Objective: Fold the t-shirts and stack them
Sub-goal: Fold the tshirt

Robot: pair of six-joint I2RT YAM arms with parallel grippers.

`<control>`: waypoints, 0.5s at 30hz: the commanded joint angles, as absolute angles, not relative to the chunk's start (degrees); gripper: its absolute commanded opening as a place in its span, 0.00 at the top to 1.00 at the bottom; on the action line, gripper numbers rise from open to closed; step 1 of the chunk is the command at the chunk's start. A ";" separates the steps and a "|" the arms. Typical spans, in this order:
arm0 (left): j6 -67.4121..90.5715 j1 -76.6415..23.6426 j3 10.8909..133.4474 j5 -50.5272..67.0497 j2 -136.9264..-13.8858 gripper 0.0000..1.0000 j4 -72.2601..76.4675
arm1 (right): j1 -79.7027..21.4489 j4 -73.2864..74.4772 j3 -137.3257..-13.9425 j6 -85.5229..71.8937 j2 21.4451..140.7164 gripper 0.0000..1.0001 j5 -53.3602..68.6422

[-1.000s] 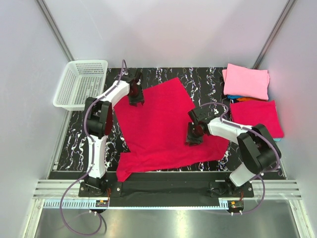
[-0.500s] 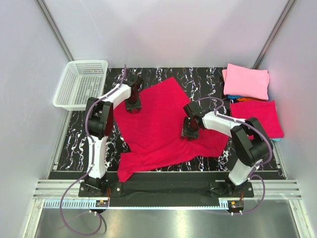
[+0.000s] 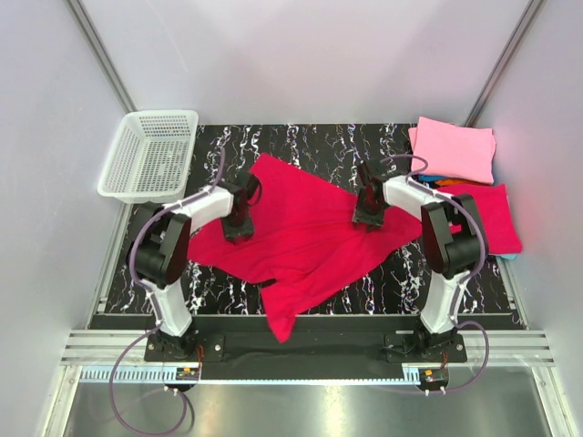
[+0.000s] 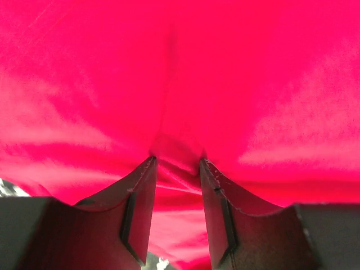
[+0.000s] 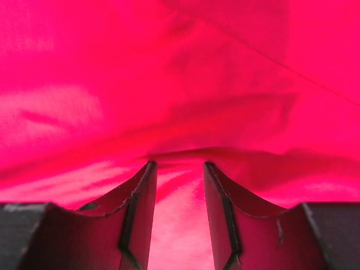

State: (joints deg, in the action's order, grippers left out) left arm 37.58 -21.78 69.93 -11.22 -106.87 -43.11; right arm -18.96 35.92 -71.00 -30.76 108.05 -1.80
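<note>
A crimson-red t-shirt (image 3: 305, 237) lies unfolded across the middle of the black marbled table (image 3: 310, 141), one corner trailing toward the front edge. My left gripper (image 3: 239, 217) is part open on its left part, where a fold of red cloth (image 4: 225, 73) bunches between the fingertips of the left gripper (image 4: 177, 160). My right gripper (image 3: 369, 209) is part open, closing on the shirt's right part, and red cloth (image 5: 169, 73) fills the view of the right gripper (image 5: 179, 164). A folded pink shirt (image 3: 453, 150) and a folded red shirt (image 3: 474, 214) lie at the right, with blue and orange cloth (image 3: 437, 181) showing under them.
A white mesh basket (image 3: 150, 153) stands at the table's far left corner. Grey walls close in the back and sides. A metal rail (image 3: 301, 350) runs along the front by the arm bases.
Both grippers moved with the red shirt in them: the left came nearer, the right went back and to the right. The shirt turned and stretched between them, its corner now pointing to the front edge.
</note>
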 commanded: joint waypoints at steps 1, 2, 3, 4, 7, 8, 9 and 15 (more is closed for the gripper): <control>42.09 -30.38 60.66 -8.88 -106.00 0.59 -43.43 | -18.37 41.21 -78.47 -26.11 112.14 0.55 -5.19; 42.80 -31.98 57.16 -8.01 -105.82 0.59 -42.29 | -18.28 41.92 -80.14 -25.58 114.06 0.56 -5.10; 44.89 -33.38 55.48 -6.87 -105.73 0.59 -41.41 | -18.37 43.49 -83.29 -25.14 114.95 0.56 -4.75; 45.78 -36.44 53.63 -6.07 -105.73 0.59 -38.70 | -18.28 44.03 -84.63 -24.79 115.83 0.57 -4.40; 49.39 -42.33 47.56 -2.29 -106.70 0.60 -33.42 | -18.28 45.88 -88.59 -24.08 118.56 0.59 -3.34; 50.53 -43.84 44.94 -1.59 -106.79 0.61 -32.35 | -18.37 46.31 -89.20 -23.91 119.35 0.59 -3.43; 53.15 -45.60 43.61 -0.71 -106.61 0.62 -31.21 | -18.28 46.75 -89.91 -23.56 119.62 0.60 -3.34; 63.01 -58.61 34.99 5.53 -106.17 0.62 -20.93 | -18.72 47.20 -88.33 -23.12 118.74 0.62 -2.90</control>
State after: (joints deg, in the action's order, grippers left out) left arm 51.53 -51.83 49.12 -14.31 -94.72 -21.43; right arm -18.02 45.34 -87.94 -24.32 119.44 -2.94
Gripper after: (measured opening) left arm 0.383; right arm 0.382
